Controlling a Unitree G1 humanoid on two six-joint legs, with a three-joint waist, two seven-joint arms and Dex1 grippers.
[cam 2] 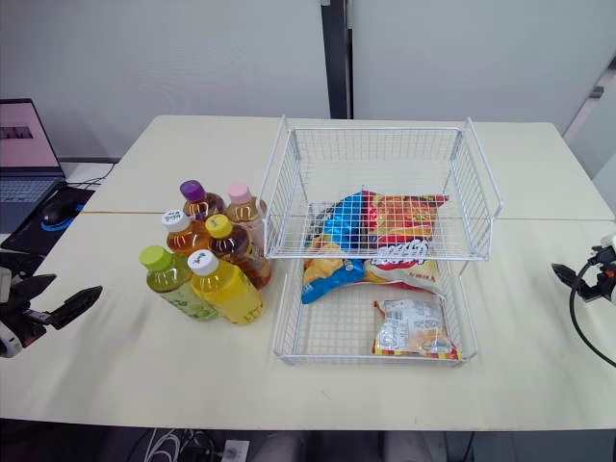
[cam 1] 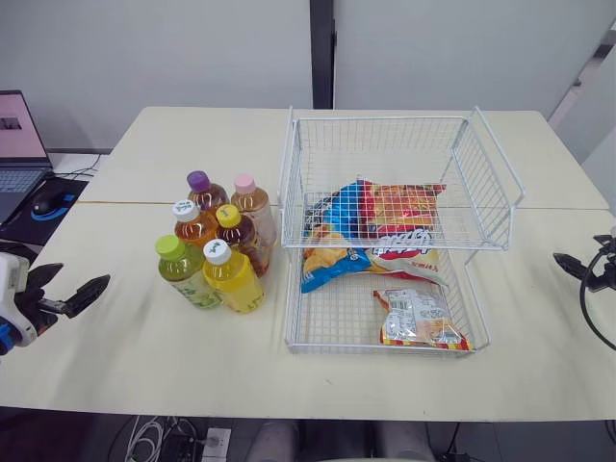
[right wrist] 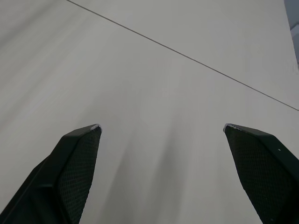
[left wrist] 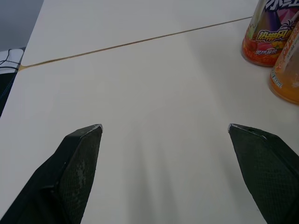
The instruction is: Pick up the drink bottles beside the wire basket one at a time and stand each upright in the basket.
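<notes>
On the table [cam 1: 144, 356], just left of the wire basket [cam 1: 385, 119], six full bottles [cam 1: 218, 254] stand bunched, likely heavy and slippery, best held round the middle; both arms' jaws are spread wide, holding nothing.

A pale cream table [cam 1: 144, 346] is taking up most of the space, with a thin seam [cam 1: 125, 203] running across it left to right. A plain light grey wall [cam 1: 144, 48] is sitting behind the far side, a dark vertical strip [cam 1: 321, 53] splitting it. Off to the left a laptop [cam 1: 17, 144] is glowing pink on a dark desk [cam 1: 19, 226], a mouse [cam 1: 45, 200] resting just beside it. Cables [cam 1: 149, 438] are lying below the near edge.
</notes>
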